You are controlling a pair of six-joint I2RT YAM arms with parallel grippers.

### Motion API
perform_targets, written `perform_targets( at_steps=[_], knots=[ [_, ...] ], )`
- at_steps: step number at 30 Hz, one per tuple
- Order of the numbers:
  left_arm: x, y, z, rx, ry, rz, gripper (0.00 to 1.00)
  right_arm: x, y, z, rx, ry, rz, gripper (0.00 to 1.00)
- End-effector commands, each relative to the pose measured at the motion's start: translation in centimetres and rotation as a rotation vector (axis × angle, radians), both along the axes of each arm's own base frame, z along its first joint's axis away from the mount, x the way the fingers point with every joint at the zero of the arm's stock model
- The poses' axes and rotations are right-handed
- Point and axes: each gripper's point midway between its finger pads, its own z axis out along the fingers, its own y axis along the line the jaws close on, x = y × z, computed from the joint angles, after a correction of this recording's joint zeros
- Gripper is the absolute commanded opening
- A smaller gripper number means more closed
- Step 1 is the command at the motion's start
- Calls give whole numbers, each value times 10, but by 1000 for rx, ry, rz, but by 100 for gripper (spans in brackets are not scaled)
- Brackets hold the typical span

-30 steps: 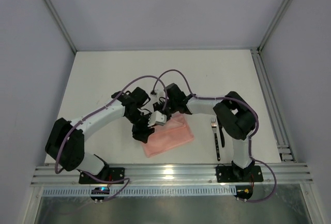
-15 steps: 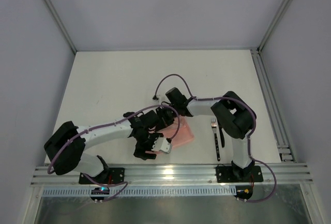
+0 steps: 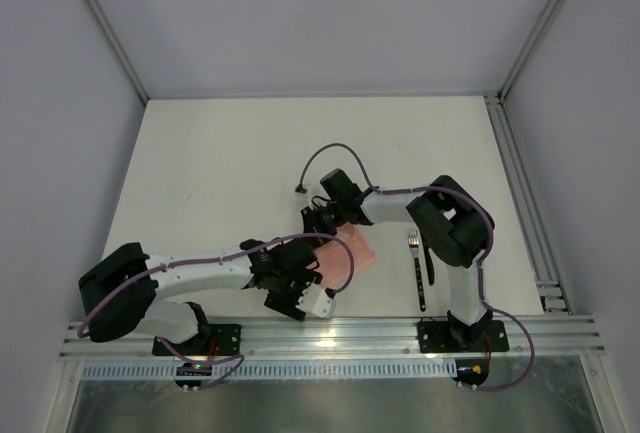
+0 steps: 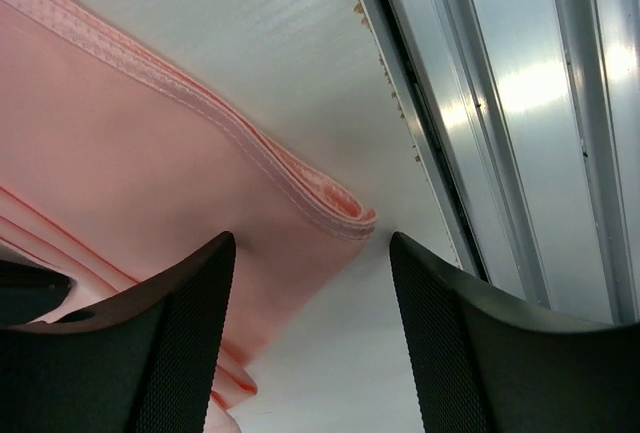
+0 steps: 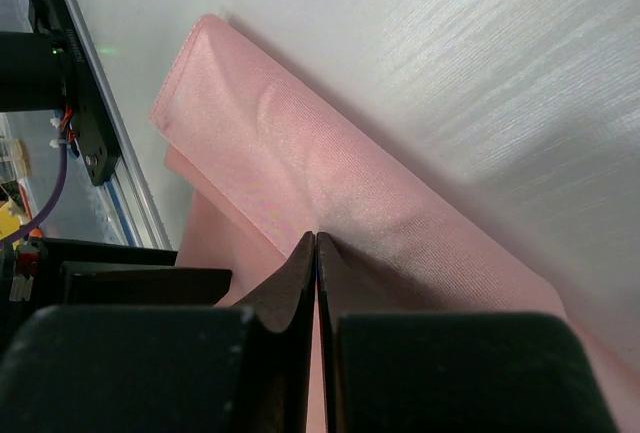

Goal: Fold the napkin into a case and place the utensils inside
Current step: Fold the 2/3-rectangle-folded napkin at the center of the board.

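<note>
Two grippers at one napkin [image 3: 340,259] (folded, salmon-pink), lying on the table [image 3: 220,153] by the near rail [image 4: 520,103]. Listed: left gripper [image 4: 310,241], jaws wide, straddling a folded corner; right gripper [image 5: 316,243], closed, seemingly pinching the far edge; utensils [image 3: 420,275], apart, right of the cloth.

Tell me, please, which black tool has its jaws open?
The left tool: its jaws stand apart over the salmon-pink cloth napkin; the right tool is shut.

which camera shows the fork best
Top external. The fork lies whole on the table, right of the napkin, pale tines pointing toward the far side. Neither wrist view shows it; both look closely at the pink cloth.
</note>
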Motion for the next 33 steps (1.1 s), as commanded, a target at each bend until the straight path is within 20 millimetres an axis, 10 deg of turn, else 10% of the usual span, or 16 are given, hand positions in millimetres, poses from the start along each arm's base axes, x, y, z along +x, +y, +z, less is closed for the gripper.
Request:
perform_targets(
  at_steps=[1, 7, 15, 33],
  knots=[
    [1, 8, -25, 26, -39, -26, 64, 3, -6, -14, -39, -3, -20, 4],
    [15, -2, -23, -22, -102, 48, 59, 1, -8, -18, -42, 23, -41, 4],
    [5, -2, -18, -41, -53, 70, 0, 7, -7, -19, -38, 15, -61, 4],
    [59, 12, 51, -343, 365, 475, 0, 1, -20, -43, -94, 65, -154, 4]
  ],
)
